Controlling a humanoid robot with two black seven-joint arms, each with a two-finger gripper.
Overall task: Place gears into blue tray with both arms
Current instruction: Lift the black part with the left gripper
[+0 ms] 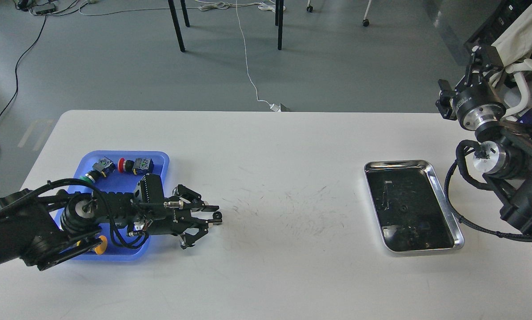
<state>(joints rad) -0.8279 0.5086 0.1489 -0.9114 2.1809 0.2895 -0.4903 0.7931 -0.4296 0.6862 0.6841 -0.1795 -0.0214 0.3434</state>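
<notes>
The blue tray [159, 158] lies at the table's left and holds several colour-capped push-button switches [134, 165]. My left arm reaches across the tray, and its gripper [215, 214] is just past the tray's right rim. A tiny black gear [218, 215] rests on the table between the fingertips, which are pressed in against it. In the silver tray [443, 209] at the right, a small dark gear-like piece [402, 207] lies among reflections. My right arm [492, 133] stands folded at the right edge; its gripper is in view near the top right corner.
Besides a red-capped switch, the blue tray holds a green-capped one [87, 179] and a yellow-capped one [99, 244], partly under my left arm. The table between the two trays shows only dark scuff marks [292, 209]. Chair legs and cables are on the floor behind.
</notes>
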